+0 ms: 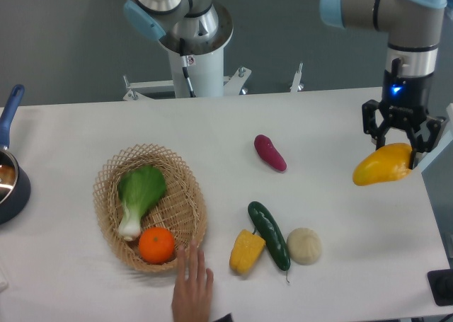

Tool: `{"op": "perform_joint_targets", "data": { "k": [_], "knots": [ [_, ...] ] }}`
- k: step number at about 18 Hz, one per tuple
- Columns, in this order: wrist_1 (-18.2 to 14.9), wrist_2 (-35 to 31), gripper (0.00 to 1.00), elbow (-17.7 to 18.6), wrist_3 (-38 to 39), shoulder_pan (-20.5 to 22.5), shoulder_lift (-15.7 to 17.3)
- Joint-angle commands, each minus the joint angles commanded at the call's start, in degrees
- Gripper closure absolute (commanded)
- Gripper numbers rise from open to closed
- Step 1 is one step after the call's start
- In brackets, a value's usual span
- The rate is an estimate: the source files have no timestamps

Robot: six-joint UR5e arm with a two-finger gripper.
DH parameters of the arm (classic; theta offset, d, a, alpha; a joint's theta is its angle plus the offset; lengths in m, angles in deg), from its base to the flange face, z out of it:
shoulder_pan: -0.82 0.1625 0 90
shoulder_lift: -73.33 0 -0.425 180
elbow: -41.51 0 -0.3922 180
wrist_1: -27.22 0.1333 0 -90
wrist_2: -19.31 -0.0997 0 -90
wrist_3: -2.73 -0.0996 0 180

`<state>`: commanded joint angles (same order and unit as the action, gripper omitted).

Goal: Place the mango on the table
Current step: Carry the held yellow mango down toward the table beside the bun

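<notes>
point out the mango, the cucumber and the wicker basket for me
mango (381, 166), fixed camera view, middle of its yellow body
cucumber (269, 236), fixed camera view, middle of its dark green length
wicker basket (190, 189), fixed camera view, woven right rim

The arm enters from the upper right of the frame, its wrist pointing down at a slant with a blue light lit on it. The gripper (402, 134) hangs at the right edge, its black fingers (376, 127) closed around the mango (383, 165).
</notes>
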<state>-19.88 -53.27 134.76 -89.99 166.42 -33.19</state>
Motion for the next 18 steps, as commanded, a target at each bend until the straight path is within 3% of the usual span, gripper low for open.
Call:
{"op": "perform_joint_targets", "data": {
  "k": [3,7,13,18],
  "knots": [
    [0.09,-4.84,0.56,0.09,0.35,-2.91,-1.58],
    [0.61,-5.56,0.56,0.18,5.17,-5.19,-4.12],
    [1.41,-6.34,0.57,4.57,5.72,-6.08,-7.64],
    [1.41,-13.63,0.57,4.75,-6.93,-5.90,-10.28]
  ]
}}
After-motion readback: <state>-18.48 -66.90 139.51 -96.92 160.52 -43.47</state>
